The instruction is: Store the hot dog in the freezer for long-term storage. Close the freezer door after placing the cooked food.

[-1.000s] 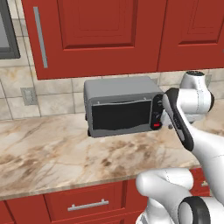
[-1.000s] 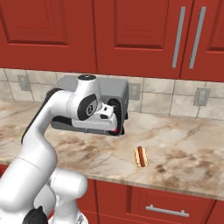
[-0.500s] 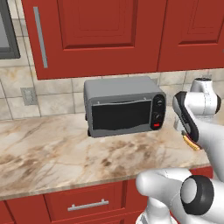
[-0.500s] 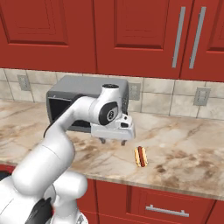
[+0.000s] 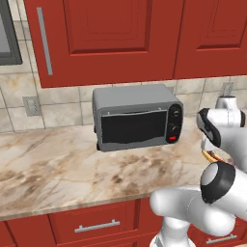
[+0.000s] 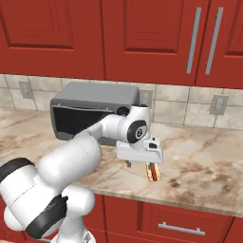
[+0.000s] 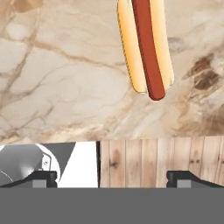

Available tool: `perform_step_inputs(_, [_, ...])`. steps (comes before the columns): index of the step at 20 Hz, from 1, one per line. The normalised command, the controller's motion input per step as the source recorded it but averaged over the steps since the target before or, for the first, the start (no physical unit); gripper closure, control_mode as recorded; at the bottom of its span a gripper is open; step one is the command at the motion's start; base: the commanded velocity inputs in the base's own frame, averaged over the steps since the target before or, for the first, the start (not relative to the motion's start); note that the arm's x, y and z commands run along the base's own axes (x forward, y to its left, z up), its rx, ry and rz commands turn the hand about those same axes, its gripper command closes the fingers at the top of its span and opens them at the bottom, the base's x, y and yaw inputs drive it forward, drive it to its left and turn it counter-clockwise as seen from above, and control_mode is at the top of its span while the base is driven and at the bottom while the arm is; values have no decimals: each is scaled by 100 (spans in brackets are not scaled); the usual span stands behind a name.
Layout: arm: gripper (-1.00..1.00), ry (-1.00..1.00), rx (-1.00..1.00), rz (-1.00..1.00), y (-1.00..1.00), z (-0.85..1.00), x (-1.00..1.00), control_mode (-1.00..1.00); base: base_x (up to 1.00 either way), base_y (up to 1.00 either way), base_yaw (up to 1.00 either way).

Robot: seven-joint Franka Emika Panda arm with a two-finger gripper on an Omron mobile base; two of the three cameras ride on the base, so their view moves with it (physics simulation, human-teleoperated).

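Observation:
The hot dog (image 7: 146,48), a tan bun with a reddish sausage, lies on the marble counter (image 6: 199,166) near its front edge. It also shows as the hot dog (image 6: 152,172) just below my hand, and a sliver of the hot dog (image 5: 212,155) peeks out behind my forearm. My gripper (image 7: 113,177) hangs above the counter, open, its tips wide apart and holding nothing. The hot dog lies a little beyond the tips. From the right base, the gripper (image 6: 141,163) points down at the counter beside the bun. The freezer and the freezer door are out of view.
A small grey toaster oven (image 5: 135,118) stands at the back of the counter against the tiled wall, to the left of my hand. Red upper cabinets (image 6: 142,33) hang overhead. Red drawers (image 5: 91,224) run below the counter's front edge.
My arm has swung right, away from the front of the toaster oven. The hand has come down over the hot dog. The hot dog has not moved.

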Motion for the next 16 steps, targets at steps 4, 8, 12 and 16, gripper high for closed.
perform_step_inputs(4, [-100,4,0,0,-31,-28,34,-100,0,0,0])
perform_step_inputs(8, [-100,-3,0,5,-9,-14,24,-100,0,0,0])
perform_step_inputs(12, [-100,-5,0,8,-11,-18,25,-100,0,0,0])
perform_step_inputs(16, [-100,-3,0,7,-8,-34,23,-100,0,0,0])
